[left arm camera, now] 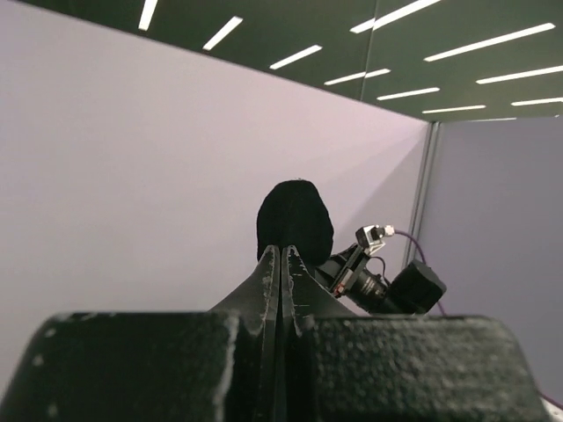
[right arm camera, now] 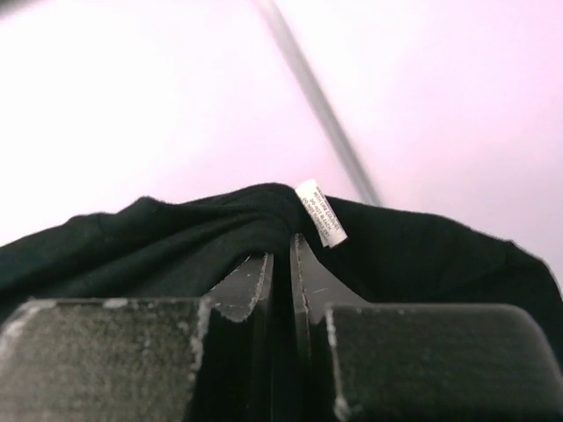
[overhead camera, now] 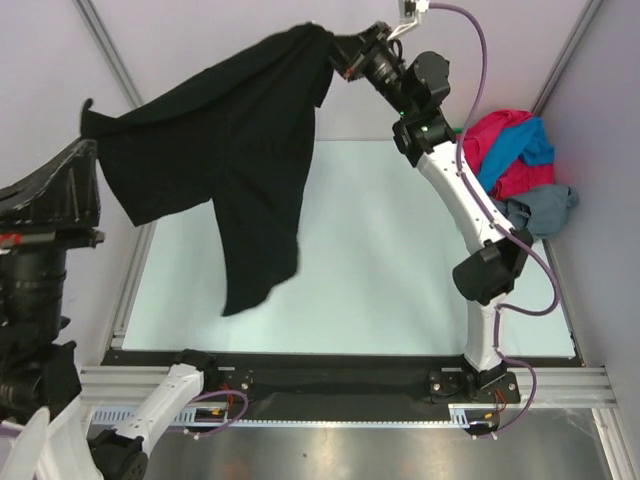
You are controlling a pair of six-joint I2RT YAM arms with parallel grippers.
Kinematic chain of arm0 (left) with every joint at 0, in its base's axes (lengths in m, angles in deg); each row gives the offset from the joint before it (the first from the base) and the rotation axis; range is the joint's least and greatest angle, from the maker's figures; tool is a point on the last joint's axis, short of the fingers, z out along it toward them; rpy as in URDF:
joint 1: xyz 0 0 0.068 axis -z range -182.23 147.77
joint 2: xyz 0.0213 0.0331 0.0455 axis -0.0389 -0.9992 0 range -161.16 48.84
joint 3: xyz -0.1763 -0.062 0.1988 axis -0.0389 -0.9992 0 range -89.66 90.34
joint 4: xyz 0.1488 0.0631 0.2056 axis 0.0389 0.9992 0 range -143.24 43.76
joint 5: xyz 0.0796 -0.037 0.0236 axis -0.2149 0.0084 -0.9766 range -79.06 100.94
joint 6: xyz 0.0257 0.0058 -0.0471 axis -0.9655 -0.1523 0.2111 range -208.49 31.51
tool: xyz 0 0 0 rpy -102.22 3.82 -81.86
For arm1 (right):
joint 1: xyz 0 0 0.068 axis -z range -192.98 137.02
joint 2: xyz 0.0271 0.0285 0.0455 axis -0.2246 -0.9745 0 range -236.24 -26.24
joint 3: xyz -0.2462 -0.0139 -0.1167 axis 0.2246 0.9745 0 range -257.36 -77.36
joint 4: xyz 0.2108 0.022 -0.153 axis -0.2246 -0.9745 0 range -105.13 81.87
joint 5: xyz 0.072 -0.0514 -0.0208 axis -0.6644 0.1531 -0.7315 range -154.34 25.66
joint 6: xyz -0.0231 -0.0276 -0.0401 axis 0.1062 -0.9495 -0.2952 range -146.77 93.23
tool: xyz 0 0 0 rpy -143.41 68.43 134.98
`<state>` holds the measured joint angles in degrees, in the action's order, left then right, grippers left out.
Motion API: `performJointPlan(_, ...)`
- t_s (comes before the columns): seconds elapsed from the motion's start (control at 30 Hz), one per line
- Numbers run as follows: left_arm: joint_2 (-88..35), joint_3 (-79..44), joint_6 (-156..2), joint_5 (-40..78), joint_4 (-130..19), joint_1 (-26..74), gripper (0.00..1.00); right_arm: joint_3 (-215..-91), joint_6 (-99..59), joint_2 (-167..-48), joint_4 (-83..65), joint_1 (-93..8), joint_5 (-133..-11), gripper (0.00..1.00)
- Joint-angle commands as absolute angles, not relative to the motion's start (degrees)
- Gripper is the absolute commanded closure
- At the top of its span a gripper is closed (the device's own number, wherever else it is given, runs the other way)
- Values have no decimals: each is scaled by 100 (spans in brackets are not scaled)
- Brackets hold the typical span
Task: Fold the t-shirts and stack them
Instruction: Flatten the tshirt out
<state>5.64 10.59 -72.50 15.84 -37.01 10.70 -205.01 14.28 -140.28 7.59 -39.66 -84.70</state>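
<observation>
Pale table [overhead camera: 400, 250], lilac walls [left arm camera: 132, 176], strip lights [left arm camera: 475, 44] overhead. The left gripper [left arm camera: 280, 253] and right gripper [right arm camera: 281, 251] each pinch the black t-shirt [overhead camera: 230, 150] aloft; its white label [right arm camera: 320, 213] is unreadable.

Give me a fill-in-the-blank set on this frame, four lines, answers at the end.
The soft cloth t-shirt held aloft between the left claw and right claw is ____.
The heap of crumpled coloured shirts sits at the table's far ____ corner.
Nearest the arms in that heap lies the ____ shirt.
A small ____ label sticks up beside the right claw.
Missing words: black; right; grey; white.
</observation>
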Motion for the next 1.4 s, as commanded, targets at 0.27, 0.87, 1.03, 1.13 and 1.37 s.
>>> performJointPlan(0.27, 489, -467, -6074, 3780, -5184, 1016, 100, -18088, 2738, -13717, 1613, -3312, -9290, 100)
performJointPlan(0.87, -3016, -2893, -6958, 1102, -5825, 7095, 100, -14486, -602, -12152, -2271, -1175, -8212, 94)
performJointPlan(1.03, -3895, -2656, -7134, 1680, -5379, 7467, 100, -14609, -1025, -12151, -2896, -1157, -7393, 92)
performJointPlan(1.13, -3993, -2392, -7503, 1482, -4693, 7459, 63, -14696, -1060, -12204, -3151, -1175, -6963, 83)
performJointPlan(1.37, -2872, -2400, -7469, 1279, -3540, 5995, 4, -15381, -1490, -12388, -3669, -1684, -5506, 41)
